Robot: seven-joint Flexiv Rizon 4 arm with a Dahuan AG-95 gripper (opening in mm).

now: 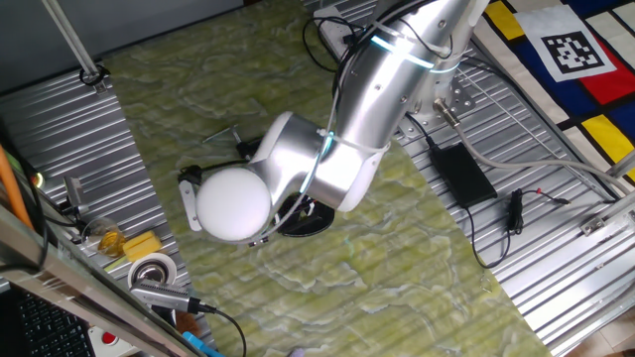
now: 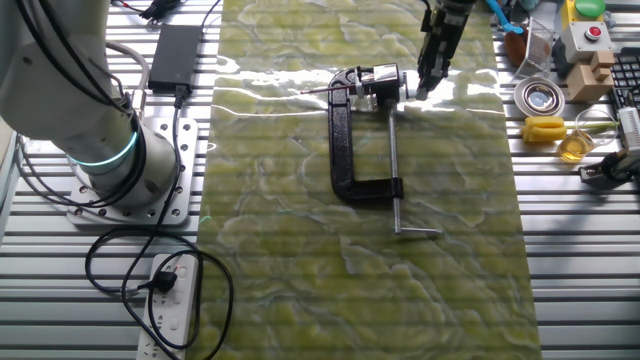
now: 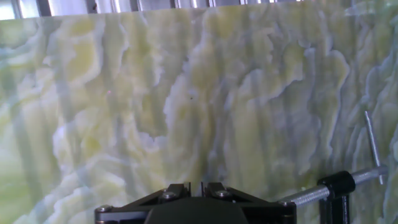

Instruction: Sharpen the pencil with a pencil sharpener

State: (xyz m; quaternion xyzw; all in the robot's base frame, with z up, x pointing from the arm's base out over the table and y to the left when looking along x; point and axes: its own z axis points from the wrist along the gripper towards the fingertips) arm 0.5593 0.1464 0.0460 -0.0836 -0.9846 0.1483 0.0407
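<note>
C-clamp (image 2: 346,150) and gripper (image 2: 425,92) meet at the far end of the green marbled mat (image 2: 280,260), seen from the other fixed view. The fingertips hang just to the right of the clamp's small silver and white parts (image 2: 378,78); whether they touch cannot be told.

In the hand view the gripper (image 3: 200,186) has its two fingers (image 3: 177,190) drawn close together, with only a narrow slit between them and nothing visible in it. To their right in that view are the clamp's black frame (image 3: 339,186) and its threaded silver rod (image 3: 305,196).

The clamp lies flat on the mat, its black C-shaped frame opening to the right. The silver rod (image 2: 392,160) runs toward the near side and ends in a cross handle (image 2: 420,233). A thin reddish line sticks out leftward from the far end of the frame.

In one fixed view the arm (image 1: 377,89) hides most of this, and only the cross handle and parts of the black frame show around it.

Off the mat, a black power brick (image 2: 175,50) lies at the far left, a white power strip (image 2: 170,300) at the near left, and a tape roll (image 2: 537,97) at the far right.
</note>
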